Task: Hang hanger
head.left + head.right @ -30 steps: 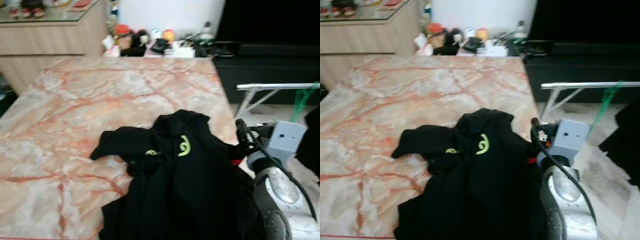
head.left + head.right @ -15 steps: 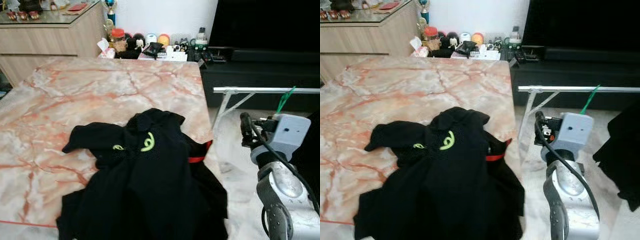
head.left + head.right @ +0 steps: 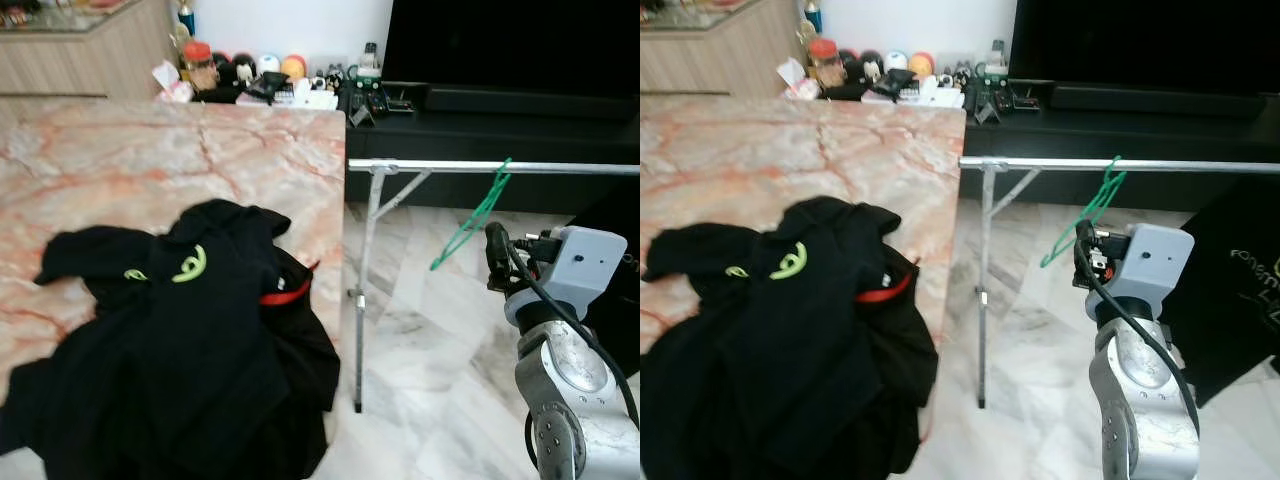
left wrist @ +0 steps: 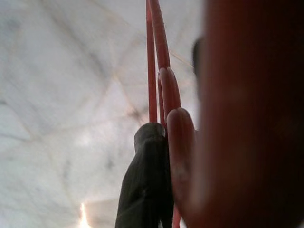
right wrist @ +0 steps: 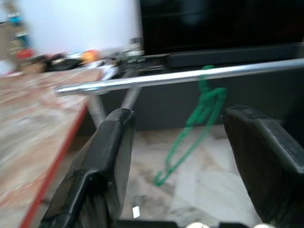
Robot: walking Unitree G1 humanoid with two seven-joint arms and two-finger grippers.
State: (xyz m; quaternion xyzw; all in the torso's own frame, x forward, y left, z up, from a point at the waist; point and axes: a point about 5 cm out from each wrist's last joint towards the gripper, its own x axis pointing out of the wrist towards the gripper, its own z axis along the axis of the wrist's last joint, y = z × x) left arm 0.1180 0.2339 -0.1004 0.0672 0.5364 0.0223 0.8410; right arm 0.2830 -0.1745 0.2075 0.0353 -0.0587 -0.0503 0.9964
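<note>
Marble table (image 3: 120,160) bears black clothes (image 3: 170,340); right fingers (image 5: 109,156) apart, left's state unclear.

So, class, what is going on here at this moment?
A humanoid robot stands beside a marble table with black clothes heaped on it. Its right pincer is open, facing a green hanger that hangs on a silver rail. The left pincer's finger lies against a red hanger above the floor.

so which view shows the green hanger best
The right eye view: the green hanger hangs whole from the metal rail, sharp. The left eye view shows the same. The right wrist view frames it, blurred, between the open right gripper.
</note>
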